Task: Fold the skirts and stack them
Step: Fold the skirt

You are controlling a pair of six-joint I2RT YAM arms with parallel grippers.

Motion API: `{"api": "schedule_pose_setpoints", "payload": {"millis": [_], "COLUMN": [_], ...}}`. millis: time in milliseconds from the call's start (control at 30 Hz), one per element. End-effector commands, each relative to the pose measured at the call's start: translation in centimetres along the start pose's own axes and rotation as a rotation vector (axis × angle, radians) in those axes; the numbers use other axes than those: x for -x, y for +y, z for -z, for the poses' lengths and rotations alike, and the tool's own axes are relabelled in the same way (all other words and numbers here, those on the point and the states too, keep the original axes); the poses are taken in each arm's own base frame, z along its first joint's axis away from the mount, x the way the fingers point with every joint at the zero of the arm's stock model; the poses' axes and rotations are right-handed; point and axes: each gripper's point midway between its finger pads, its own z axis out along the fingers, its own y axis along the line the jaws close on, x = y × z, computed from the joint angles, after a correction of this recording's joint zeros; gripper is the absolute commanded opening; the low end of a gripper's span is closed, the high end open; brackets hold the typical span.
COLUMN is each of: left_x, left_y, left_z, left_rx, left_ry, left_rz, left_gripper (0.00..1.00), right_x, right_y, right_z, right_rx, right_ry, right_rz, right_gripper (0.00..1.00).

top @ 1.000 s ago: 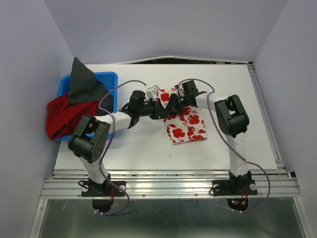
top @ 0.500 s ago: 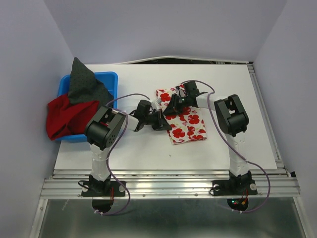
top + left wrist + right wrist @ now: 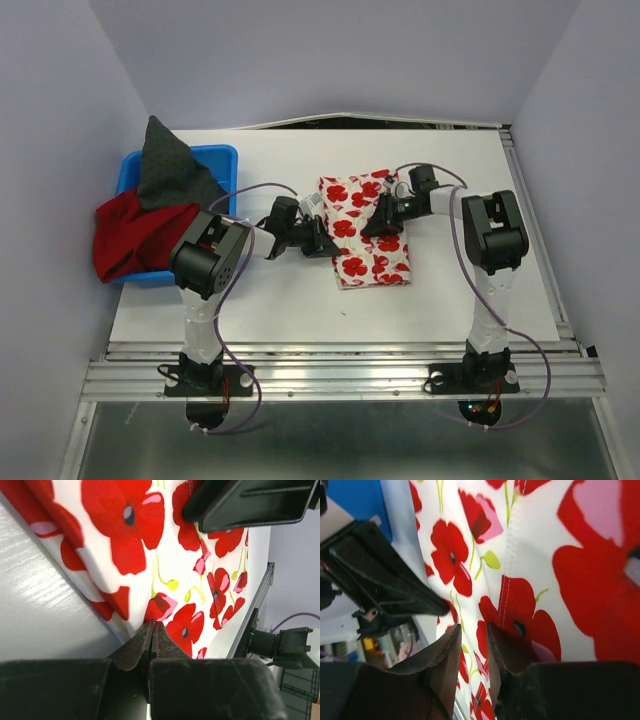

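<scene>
As the right arm moves outward and the left stays at the skirt's edge, the floral skirt lies folded flat on the tabletop. The left end effector is pressed together at its edge, the right end effector slightly parted over it. This fold looks nearly done.

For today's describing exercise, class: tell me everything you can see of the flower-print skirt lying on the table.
The flower-print skirt is thin white cloth printed with red poppies, pink touches and yellow-green stems, with stitched seams showing. It lies folded into a rough rectangle, flat on the white table, near the middle. The left gripper, fingers together, meets its left edge. The right gripper is over its right half, though contact there is unclear.
</scene>
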Motion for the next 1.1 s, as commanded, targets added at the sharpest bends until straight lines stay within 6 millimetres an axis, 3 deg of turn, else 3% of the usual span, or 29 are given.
{"api": "schedule_pose_setpoints", "payload": {"millis": [0, 33, 100, 133, 333, 433, 533, 567, 667, 700, 733, 767, 800, 833, 867, 933, 967, 1033, 1067], "left_x": [-1.3, -1.3, -1.3, -1.3, -1.2, -0.7, 1.1, 1.2, 2.9, 3.9, 3.7, 2.8, 3.1, 2.6, 1.3, 0.8, -1.4, -2.4, -4.1], "left_y": [3.2, 3.3, 3.4, 3.5, 3.2, 1.4, -1.4, -2.0, -4.6, -5.2, -5.8, -5.6, -5.1, -7.1, -5.4, -6.3, -5.8, -6.4, -6.7], "left_z": [0.0, 0.0, 0.1, 0.1, 0.4, 0.8, 2.4, 3.0, 5.5, 7.2, 7.7, 8.3, 9.1, 10.0, 10.7, 12.1, 11.7, 12.1, 11.4], "left_rx": [0.102, 0.106, 0.111, 0.116, 0.107, 0.050, 0.022, 0.036, 0.074, 0.140, 0.174, 0.215, 0.301, 0.306, 0.375, 0.416, 0.395, 0.417, 0.386], "left_ry": [0.040, 0.040, 0.043, 0.048, 0.042, 0.042, 0.002, 0.009, -0.046, -0.078, -0.076, -0.051, -0.064, -0.067, -0.030, -0.053, -0.015, -0.020, -0.007], "left_rz": [0.020, 0.017, 0.018, 0.014, 0.001, -0.041, -0.203, -0.247, -0.524, -0.671, -0.782, -0.875, -0.992, -1.251, -1.346, -1.587, -1.674, -1.798, -1.882], "left_gripper": [0.00, 0.00, 0.00, 0.00, 0.00, 0.01, 0.11, 0.18, 0.37, 0.53, 0.66, 0.91, 0.98, 0.98, 0.98, 0.98, 0.98, 0.98, 0.98], "right_x": [-5.6, -7.3, -8.2, -9.4, -7.9, -7.2, -6.0, -5.5, -5.0, -4.6, -4.7, -4.7, -4.8, -5.0, -5.1, -5.4, -5.5, -5.6, -5.7], "right_y": [-0.3, -1.8, -3.5, -5.5, -6.3, -6.6, -6.7, -6.7, -6.5, -6.3, -6.1, -6.0, -6.0, -5.9, -6.0, -6.3, -6.5, -6.9, -7.1], "right_z": [-0.5, -1.2, -1.7, -2.4, -2.5, -2.4, -2.3, -2.2, -2.0, -1.9, -1.8, -1.7, -1.6, -1.8, -1.8, -2.1, -2.1, -2.2, -2.2], "right_rx": [0.116, 0.103, 0.091, 0.078, 0.086, 0.056, 0.025, 0.019, 0.002, 0.001, 0.004, 0.007, 0.005, -0.004, -0.010, -0.034, -0.040, -0.058, -0.063], "right_ry": [0.135, 0.165, 0.171, 0.184, 0.150, 0.131, 0.106, 0.099, 0.098, 0.093, 0.093, 0.095, 0.098, 0.107, 0.109, 0.122, 0.123, 0.124, 0.127], "right_rz": [-0.057, -0.112, -0.150, -0.202, -0.198, -0.166, -0.128, -0.107, -0.097, -0.088, -0.087, -0.077, -0.075, -0.068, -0.058, -0.052, -0.051, -0.050, -0.052], "right_gripper": [0.32, 0.30, 0.28, 0.27, 0.27, 0.27, 0.27, 0.28, 0.27, 0.27, 0.27, 0.28, 0.28, 0.28, 0.28, 0.28, 0.28, 0.27, 0.27]}}
